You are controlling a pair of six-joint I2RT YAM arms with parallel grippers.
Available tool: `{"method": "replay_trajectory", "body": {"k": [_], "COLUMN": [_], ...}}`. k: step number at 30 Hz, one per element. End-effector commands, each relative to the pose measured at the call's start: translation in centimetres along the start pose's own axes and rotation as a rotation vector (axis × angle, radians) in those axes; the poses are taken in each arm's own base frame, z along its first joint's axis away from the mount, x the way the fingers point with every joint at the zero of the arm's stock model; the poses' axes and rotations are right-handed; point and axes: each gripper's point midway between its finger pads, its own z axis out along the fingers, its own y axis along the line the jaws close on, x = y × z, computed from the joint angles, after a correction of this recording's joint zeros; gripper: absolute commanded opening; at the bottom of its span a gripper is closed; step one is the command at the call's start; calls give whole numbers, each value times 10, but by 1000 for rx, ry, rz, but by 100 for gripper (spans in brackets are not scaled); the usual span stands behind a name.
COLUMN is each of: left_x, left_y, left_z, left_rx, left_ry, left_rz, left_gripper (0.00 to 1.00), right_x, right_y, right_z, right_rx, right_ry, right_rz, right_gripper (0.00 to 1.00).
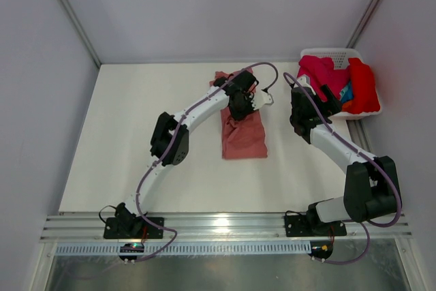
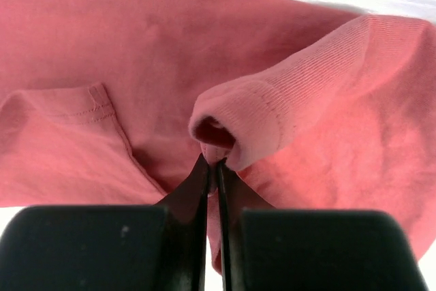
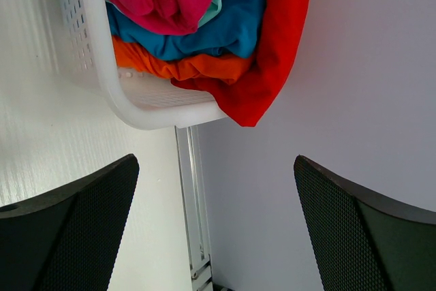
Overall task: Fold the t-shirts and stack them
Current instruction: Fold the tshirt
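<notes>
The salmon t-shirt (image 1: 244,134) is laid as a narrow strip at the middle of the table (image 1: 129,134), and its ribbed edge is pinched by the closed left gripper (image 2: 212,165). The other t-shirts (image 3: 225,32), magenta, blue, orange and red, are heaped in the white basket (image 3: 136,110) at the far right. Near it, the right gripper (image 3: 214,168) is spread wide, with nothing in it.

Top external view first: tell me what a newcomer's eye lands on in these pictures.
The salmon t-shirt, a narrow strip mid-table, stands out, the left arm holding a fold of it in shut jaws. In the far right corner a white basket brims with magenta, red, blue and orange shirts, the right arm beside it with jaws wide open.
</notes>
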Motion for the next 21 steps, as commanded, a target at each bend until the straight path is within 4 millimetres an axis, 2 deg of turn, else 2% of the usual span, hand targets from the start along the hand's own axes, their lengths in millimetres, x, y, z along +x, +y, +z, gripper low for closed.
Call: {"method": "replay_trajectory", "body": {"k": [1,2,3,4,5,6,7,11,16,21], "left_x": [-14,-12,-11,-9,-6,-7,-3,-6,-29,-37], "left_y": [22,21,21,20,20,22,21,28,51,72], "left_z": [7,10,12,14,17,17,20,15,-23,-58], "left_rx": [-64,-59,-58,-53,-54,-65,-66,-112,-248,-405], "left_ry": [-58,-54,-51,-47,-36,-39,-29,-34,-99,-139], "left_rz": [36,36,36,35,33,28,20,1,-25,-36], "left_gripper": [5,10,20,55,75,91,99,99,99,99], "right_x": [-9,-10,-10,-10,-9,-9,-9,-10,-12,-12], "right_y": [-14,-14,-13,-13,-12,-12,-12,-13,-18,-20], "right_z": [0,0,0,0,1,1,1,0,-3,-6], "right_rx": [46,44,45,44,42,41,41,41,43,41], "right_ry": [-17,-19,-18,-17,-16,-16,-16,-20,-32,-43], "right_rz": [54,54,52,51,48,49,49,54,75,96], "right_gripper": [99,99,99,99,99,99,99,99,99,99]}}
